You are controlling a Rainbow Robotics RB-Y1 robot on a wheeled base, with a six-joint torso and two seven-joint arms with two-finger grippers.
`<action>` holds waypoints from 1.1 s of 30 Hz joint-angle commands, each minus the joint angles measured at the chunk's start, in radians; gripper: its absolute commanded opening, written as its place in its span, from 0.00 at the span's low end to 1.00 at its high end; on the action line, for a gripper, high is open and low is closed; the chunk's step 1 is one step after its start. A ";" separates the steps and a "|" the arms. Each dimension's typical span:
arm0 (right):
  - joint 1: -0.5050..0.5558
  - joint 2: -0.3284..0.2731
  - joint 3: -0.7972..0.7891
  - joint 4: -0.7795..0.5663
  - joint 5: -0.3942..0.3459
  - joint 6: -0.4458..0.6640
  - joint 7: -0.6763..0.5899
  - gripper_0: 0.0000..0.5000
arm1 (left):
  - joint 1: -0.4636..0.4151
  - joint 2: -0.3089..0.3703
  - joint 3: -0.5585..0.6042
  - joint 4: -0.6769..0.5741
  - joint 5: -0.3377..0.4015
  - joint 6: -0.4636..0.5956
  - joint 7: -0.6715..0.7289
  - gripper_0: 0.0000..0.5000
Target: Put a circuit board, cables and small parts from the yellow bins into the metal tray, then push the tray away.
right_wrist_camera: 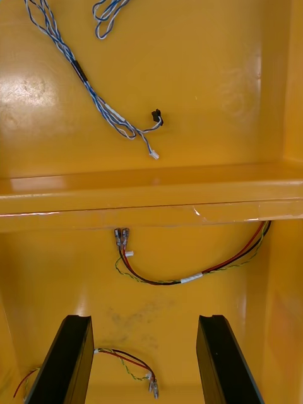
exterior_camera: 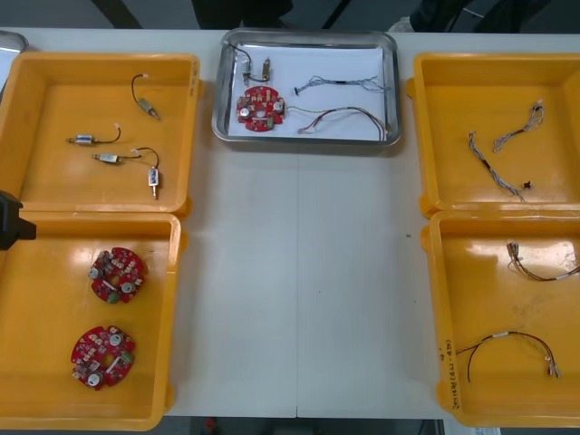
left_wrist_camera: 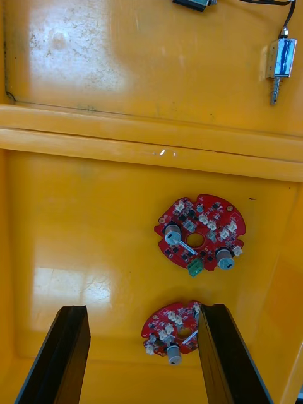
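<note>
Metal tray (exterior_camera: 317, 59), 12 o'clock: one circuit board (exterior_camera: 260, 108), cable count unclear. Yellow bins (exterior_camera: 54, 109): four, outer edges cut off. Left tool (left_wrist_camera: 142, 308), right tool (right_wrist_camera: 144, 317): spread, empty.

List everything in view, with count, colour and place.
Yellow bins: four, two at each side.
Metal tray: one, white inside, far middle.
Circuit boards: three, red, two near left bin, one tray.
Small metal parts: four, silver, far left bin; more in tray.
Blue and white cables: two far right bin, one tray.
Red and yellow cables: two near right bin, one tray.
Left gripper: black, open, over near left bin.
Right gripper: black, open, over near right bin.
</note>
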 commanded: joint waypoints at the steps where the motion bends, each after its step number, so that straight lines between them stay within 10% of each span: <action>1: 0.018 -0.047 -0.033 -0.032 -0.007 0.001 -0.034 0.95 | 0.017 0.043 -0.009 -0.016 -0.006 0.006 -0.080 1.00; 33: 0.023 -0.047 -0.026 -0.032 -0.006 0.001 -0.034 0.95 | 0.017 0.043 -0.009 -0.016 -0.006 0.006 -0.080 1.00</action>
